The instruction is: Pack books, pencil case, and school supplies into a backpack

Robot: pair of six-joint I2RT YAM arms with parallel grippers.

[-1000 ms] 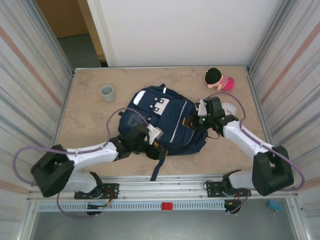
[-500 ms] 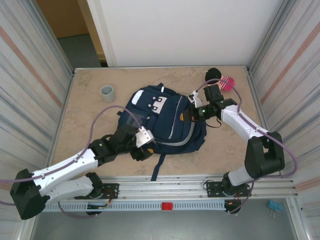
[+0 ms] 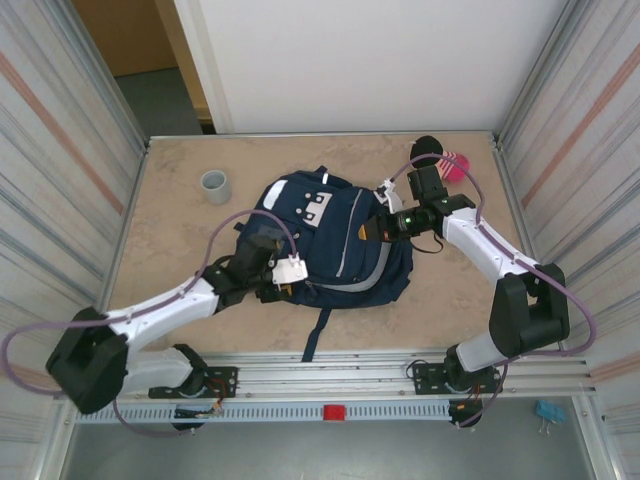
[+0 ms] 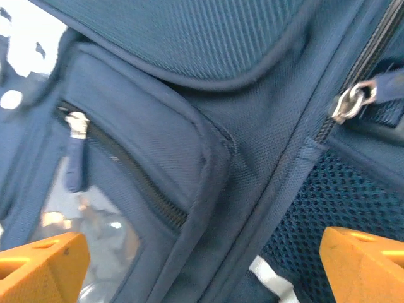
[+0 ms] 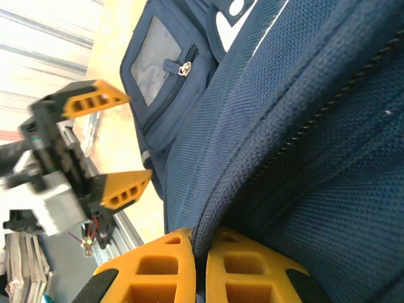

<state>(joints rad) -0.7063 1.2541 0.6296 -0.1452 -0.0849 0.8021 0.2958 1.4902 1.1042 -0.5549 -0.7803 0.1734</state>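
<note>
Your left fingers have just spread wide, empty, over a pocket of the backpack, which lies flat on the desk. Your right fingers stay pinched on its zipper seam, so closing up seems underway.

No legible text, brand, number or sign showing in any view. White patch on backpack front carrying small dark marks, too small to read as letters. Clear window pocket on backpack side showing only blurred glare, nothing readable.
</note>
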